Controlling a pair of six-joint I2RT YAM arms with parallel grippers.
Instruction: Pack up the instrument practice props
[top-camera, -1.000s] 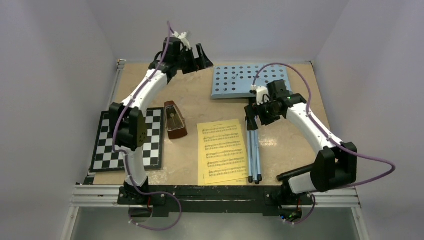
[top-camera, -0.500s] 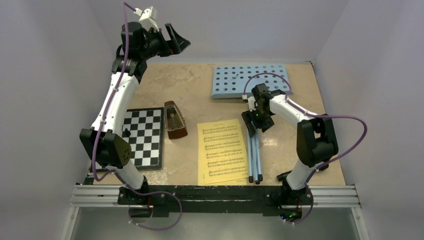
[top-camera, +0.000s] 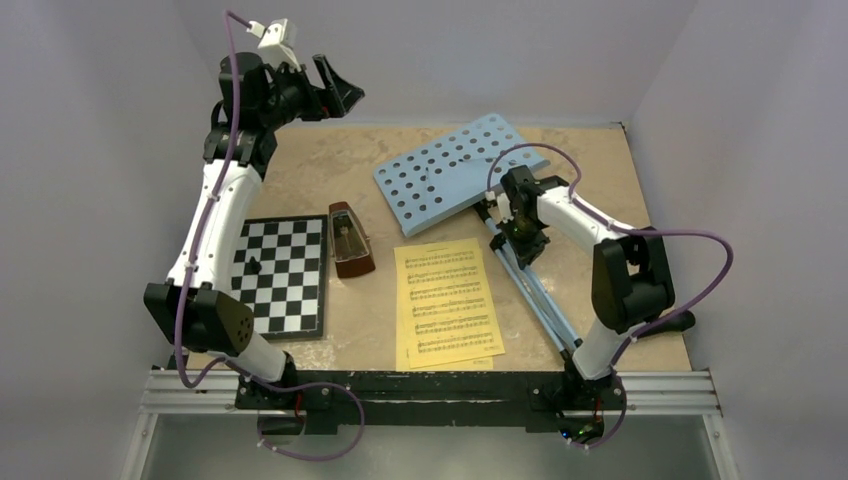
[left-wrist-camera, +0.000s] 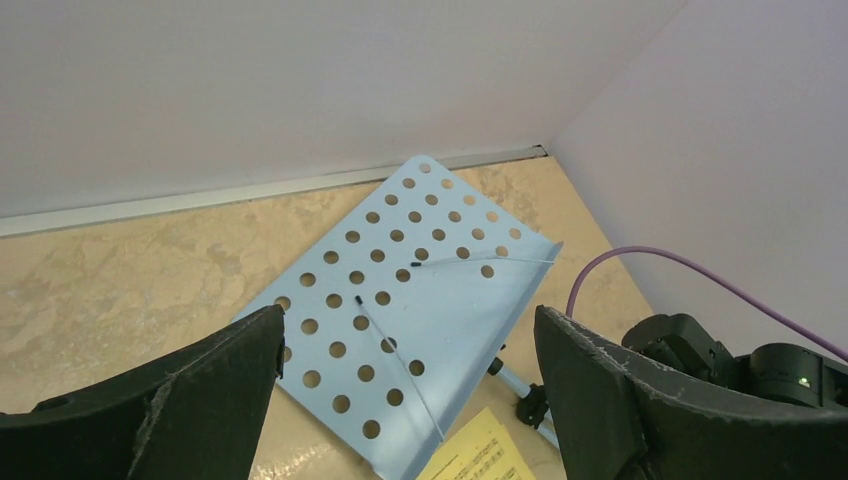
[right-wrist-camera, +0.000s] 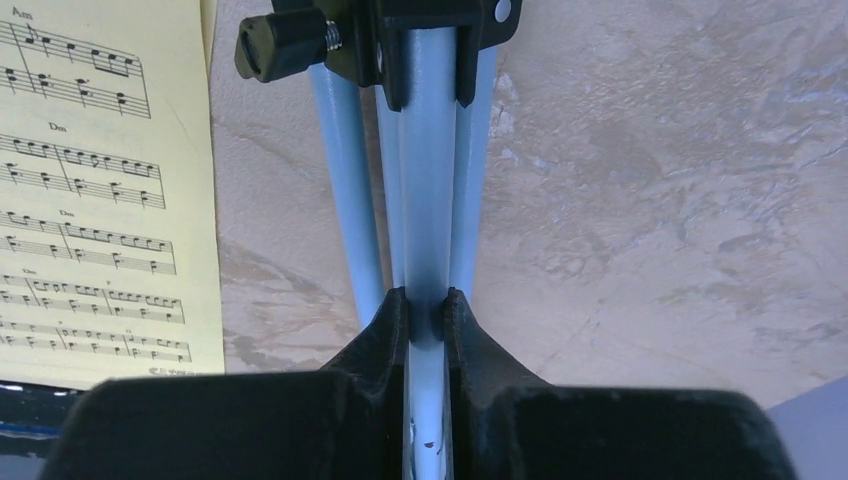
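The light-blue hole-punched music stand (top-camera: 450, 170) lies flat, its plate skewed toward the back middle and its folded legs (top-camera: 545, 305) running toward the front right. My right gripper (top-camera: 522, 232) is shut on the stand's central tube (right-wrist-camera: 428, 150) just below the black clamp (right-wrist-camera: 300, 40). The right gripper (right-wrist-camera: 425, 305) pinches the tube between both pads. Yellow sheets (top-camera: 447, 303) lie left of the legs. The brown metronome (top-camera: 350, 240) lies on its back further left. My left gripper (top-camera: 335, 95) hangs open, high over the back left, looking down on the plate (left-wrist-camera: 410, 270).
A black-and-white chessboard (top-camera: 275, 275) with a small black piece (top-camera: 254, 266) lies at the left, beside the metronome. White walls close in the back and both sides. The right arm's purple cable (top-camera: 690, 270) loops out to the right.
My right gripper closed on the stand's tube and swung the stand: the plate turned skew and the legs' feet moved toward the front right. The left arm rose and pulled back to the left.
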